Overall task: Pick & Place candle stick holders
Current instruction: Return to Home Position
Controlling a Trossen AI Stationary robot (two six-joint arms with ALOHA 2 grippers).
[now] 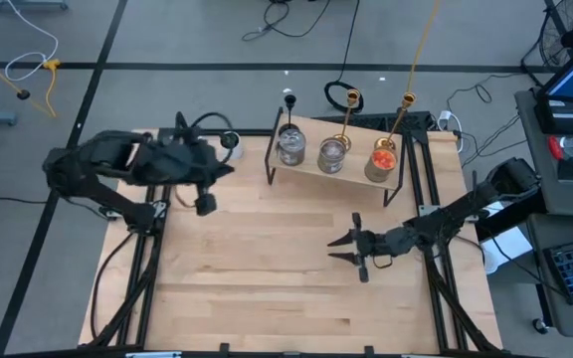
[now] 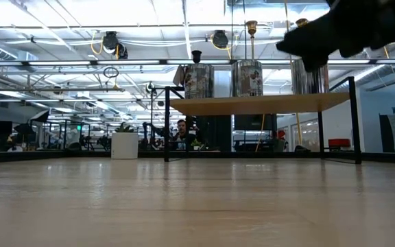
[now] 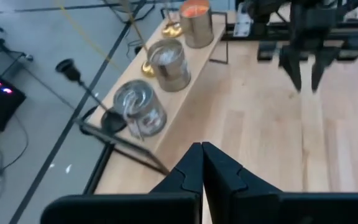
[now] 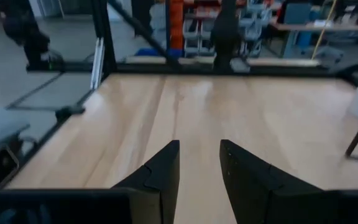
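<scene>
Your right gripper (image 1: 338, 249) hangs over the right-centre of the wooden table (image 1: 247, 288), fingers partly open and holding nothing, aimed across toward the left arm. Your left gripper (image 3: 202, 149), fingers pressed together and empty, sits at the table's far-left, near one end of the low wooden shelf (image 1: 311, 171). All three candle stick holders stand on that shelf at the far edge. Two silvery glass cups (image 1: 291, 147) (image 1: 333, 154) and the orange-red glass cup (image 1: 383, 159) form a row along its length, mouths up. Behind them the black stemmed holder (image 3: 67, 67) and two brass holders (image 3: 148, 67) (image 3: 171, 28) stand upright, stems vertical, tops above the cups.
</scene>
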